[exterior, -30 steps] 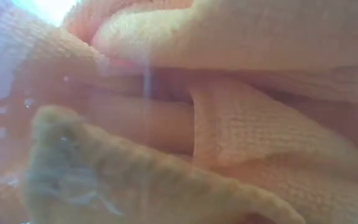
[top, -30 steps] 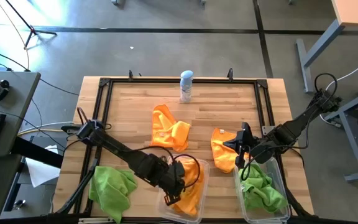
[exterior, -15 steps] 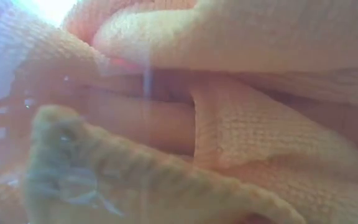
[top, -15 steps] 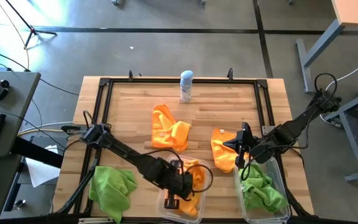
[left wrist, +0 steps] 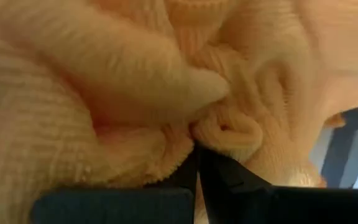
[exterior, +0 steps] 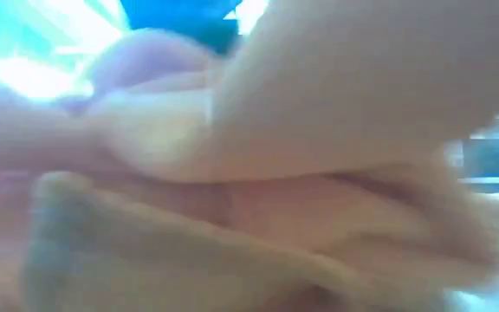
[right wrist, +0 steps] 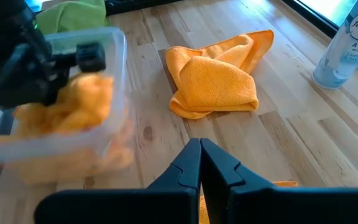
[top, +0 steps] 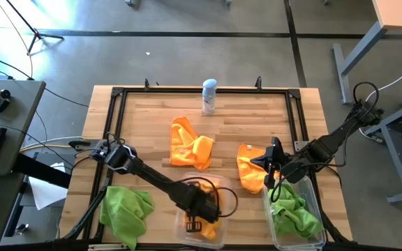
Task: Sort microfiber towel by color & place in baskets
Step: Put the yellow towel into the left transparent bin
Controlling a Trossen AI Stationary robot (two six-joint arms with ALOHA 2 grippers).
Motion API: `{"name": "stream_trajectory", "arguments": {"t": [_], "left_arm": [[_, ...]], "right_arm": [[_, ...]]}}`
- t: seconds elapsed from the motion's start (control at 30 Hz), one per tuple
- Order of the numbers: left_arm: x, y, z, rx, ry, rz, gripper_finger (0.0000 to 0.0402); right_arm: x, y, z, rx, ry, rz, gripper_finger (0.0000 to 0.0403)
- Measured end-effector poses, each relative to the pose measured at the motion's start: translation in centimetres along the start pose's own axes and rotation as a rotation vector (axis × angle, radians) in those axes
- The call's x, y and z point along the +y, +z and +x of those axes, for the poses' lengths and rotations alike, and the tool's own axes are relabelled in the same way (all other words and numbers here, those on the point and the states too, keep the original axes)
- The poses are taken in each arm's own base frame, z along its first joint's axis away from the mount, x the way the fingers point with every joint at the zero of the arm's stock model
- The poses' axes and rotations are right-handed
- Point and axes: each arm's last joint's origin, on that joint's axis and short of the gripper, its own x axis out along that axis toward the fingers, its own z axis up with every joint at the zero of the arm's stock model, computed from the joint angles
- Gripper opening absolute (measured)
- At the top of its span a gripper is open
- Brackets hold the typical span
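Observation:
My left gripper point(top: 199, 222) is down in the left clear bin point(top: 223, 196), shut among the orange towels point(top: 211, 187) there, which fill the left wrist view point(left wrist: 135, 87) and the low view point(exterior: 258, 217). My right gripper point(right wrist: 199, 151) is shut and touches nothing. It hovers point(top: 266, 164) beside an orange towel point(top: 248, 176) lying crumpled on the table by the right bin point(top: 317, 209). That bin holds green towels point(top: 295, 213). Another orange towel point(top: 190, 146) lies crumpled mid-table, and a green towel point(top: 125, 209) lies at the near left. My left gripper pinches a small fold of an orange towel point(left wrist: 224, 134) between its two fingers point(left wrist: 229, 180); cloth shows in the slit between them. It comes from above, straight down into the bin. The towel lies bunched in the bin with the others.
A white-and-blue spray can point(top: 209, 96) stands near the far edge, also in the right wrist view point(right wrist: 347, 50). A black frame point(top: 117, 104) borders the tabletop. Bare wood lies between the mid-table towel and the bins.
My left gripper has moved down inside the left bin, with the arm stretching farther right. The orange cloth against the low camera has shifted and sunk, and blue and light now show above it. The right arm has kept still.

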Motion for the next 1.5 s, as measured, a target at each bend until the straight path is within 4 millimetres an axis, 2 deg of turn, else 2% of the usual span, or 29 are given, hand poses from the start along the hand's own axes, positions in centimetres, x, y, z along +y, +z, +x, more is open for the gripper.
{"name": "stream_trajectory", "arguments": {"t": [0.17, 0.5, 0.83, 0.93, 1.2, 1.5], "left_arm": [[0.5, -1.1, 0.0, 0.114, 0.060, -0.157, 0.0000], [0.1, -0.4, 0.1, 0.049, 0.002, -0.018, 0.0006], [0.2, -0.1, -0.3, 0.039, -0.046, -0.049, 0.0089], [0.7, -0.2, -1.7, 0.043, -0.068, -0.089, 0.0106], [2.1, -1.1, -8.0, -0.063, -0.124, -0.213, 0.0111], [3.3, -2.5, -13.1, -0.202, -0.116, -0.191, 0.0111]], "right_arm": [[0.0, 0.0, 0.0, 0.000, 0.000, 0.000, 0.0000], [0.0, 0.0, 0.0, 0.000, 0.000, 0.000, 0.0000], [0.0, 0.0, 0.0, 0.000, 0.000, 0.000, 0.0000], [0.0, 0.0, 0.0, 0.000, 0.000, 0.000, 0.0000], [0.0, 0.0, 0.0, 0.000, 0.000, 0.000, 0.0000], [0.0, 0.0, 0.0, 0.000, 0.000, 0.000, 0.0000]]}}
